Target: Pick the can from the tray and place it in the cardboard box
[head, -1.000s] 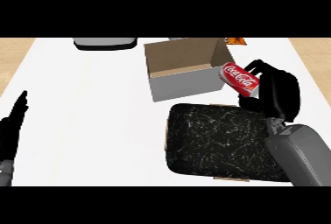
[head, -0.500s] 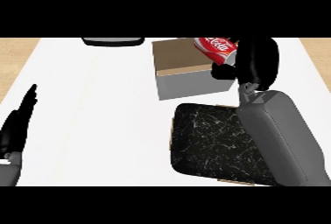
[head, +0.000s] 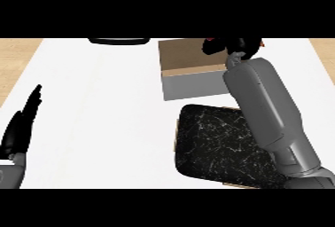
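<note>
Counter: white top, wooden edges at both sides.
Tray: dark, speckled, under right forearm.
Cardboard box: open, just beyond tray.
Right hand: over box's far right corner, fingers curled round can; only a red sliver shows.
Left hand: resting at left edge, fingers straight.

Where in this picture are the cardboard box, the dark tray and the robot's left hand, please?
cardboard box [head: 189,55]: head view, on its brown inner floor.
tray [head: 219,144]: head view, on its bare speckled black surface.
left hand [head: 20,128]: head view, on the straight black fingers at the left edge.
</note>
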